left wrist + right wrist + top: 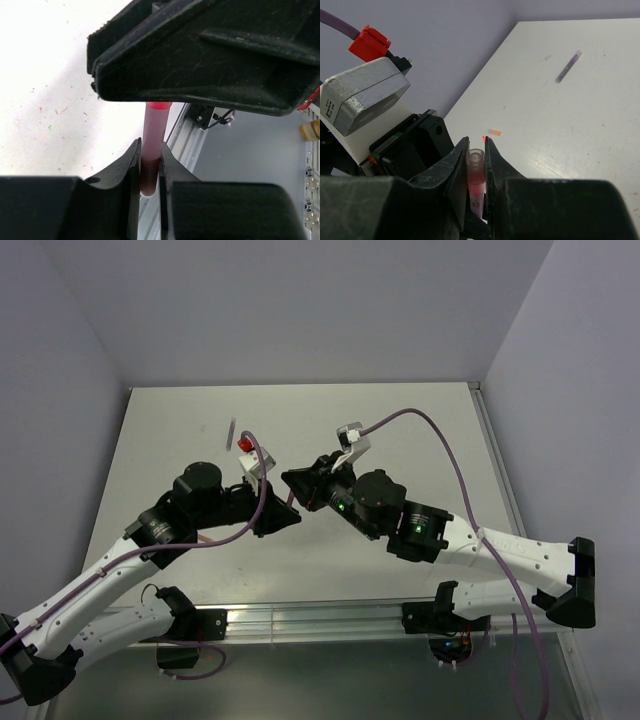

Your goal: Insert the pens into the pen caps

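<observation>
My two grippers meet tip to tip above the middle of the table. My left gripper (288, 517) (150, 150) is shut on a pinkish-red pen (154, 125), whose far end runs up to the black body of the right gripper. My right gripper (297, 483) (476, 145) is shut on a pale pink pen cap (476, 162) that shows red inside. A dark grey pen (231, 432) (568, 66) lies on the table at the far left, with a paler far end. A small pale orange stub (494, 132), like a cap, lies on the table just beyond the right fingertips.
The left wrist camera housing (365, 95), with its red connector (367, 42) (244, 443), sits close to the left of the right fingers. Purple cables (440, 440) loop over the table. Grey walls stand behind and at both sides. An aluminium rail (320, 620) runs along the near edge.
</observation>
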